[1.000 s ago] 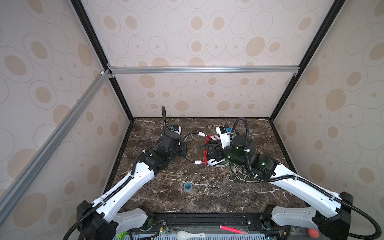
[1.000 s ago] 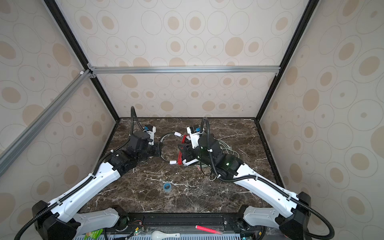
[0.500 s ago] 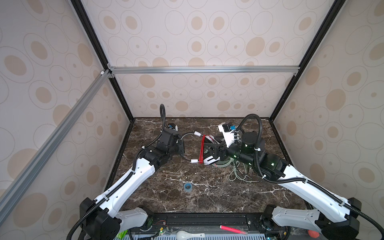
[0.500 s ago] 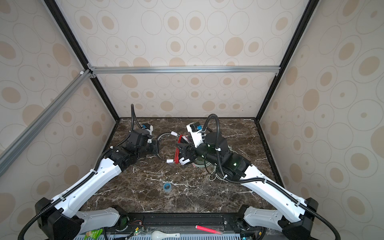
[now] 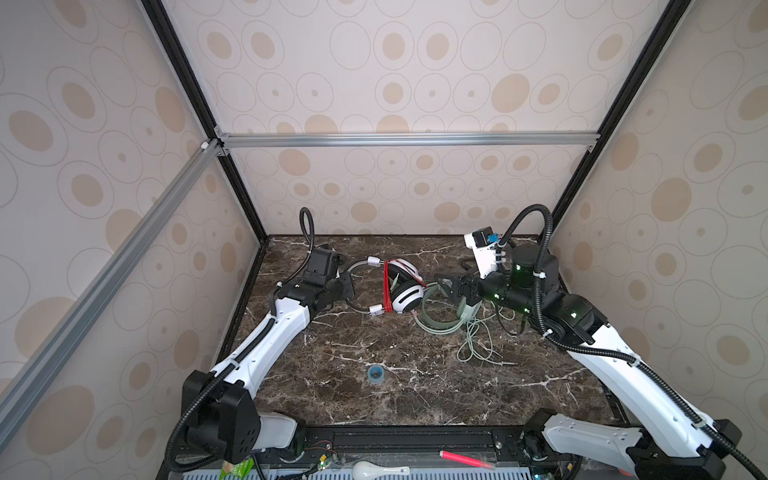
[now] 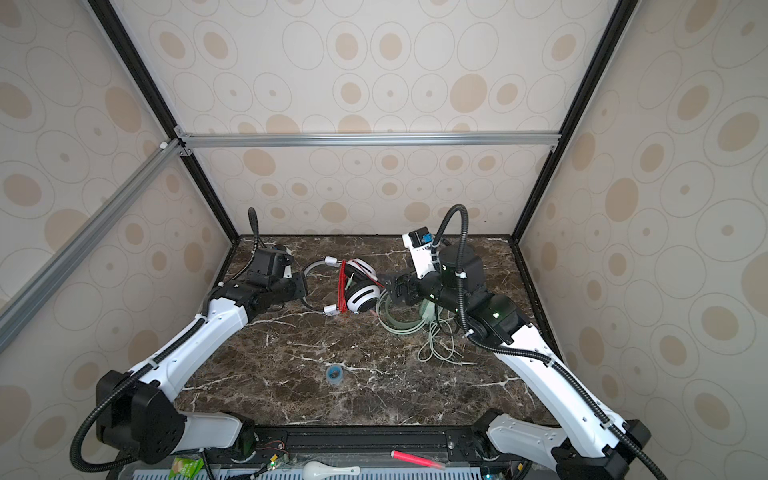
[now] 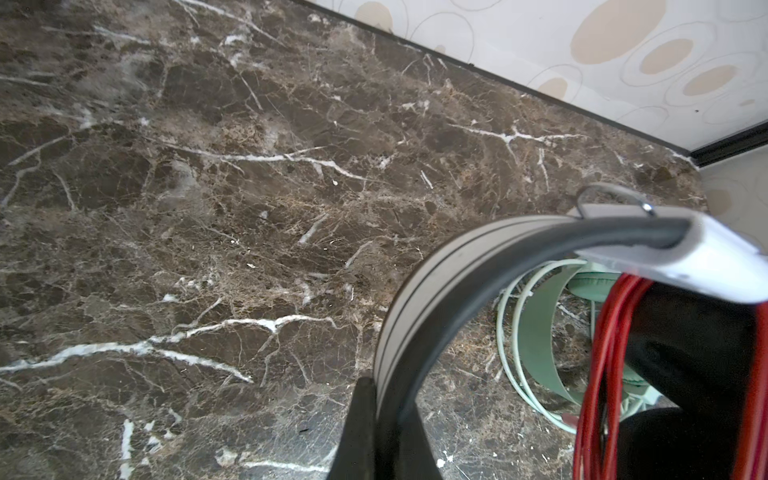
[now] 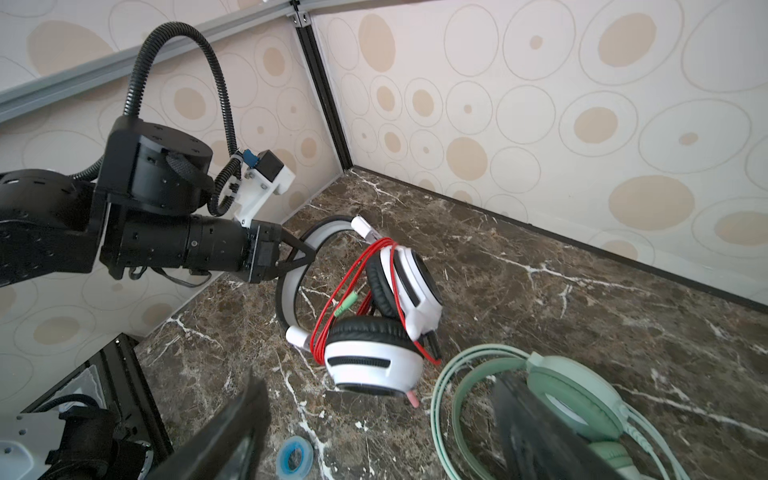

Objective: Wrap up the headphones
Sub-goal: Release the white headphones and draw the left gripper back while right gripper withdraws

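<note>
A: Now that your right gripper (image 5: 444, 286) has let go and backed off, how do things stand, front to back?

B: Nearest you, a blue tape roll (image 5: 375, 373) sits alone on the table (image 5: 374, 411). Behind it the mint cord (image 5: 471, 338) lies loose and unwound beside the mint headphones (image 8: 569, 399). Your right gripper hangs high over that pair, jaws spread wide, holding nothing.

A: And the white pair?

B: The white headphones (image 5: 405, 297) are further back, mid-table. The red cord (image 5: 387, 286) runs in a tight bundle of loops across the band ends, with the plugs dangling by the cups. A second ago your right gripper was in among those loops; now it is clear of them. The left gripper (image 8: 305, 257) has moved but is clamped tight on the headband (image 7: 415, 299).

A: Meaning?

B: My read is that the first wrap looks done, with the loops holding unaided. You could free the left next. The mint pair isn't started.
</note>
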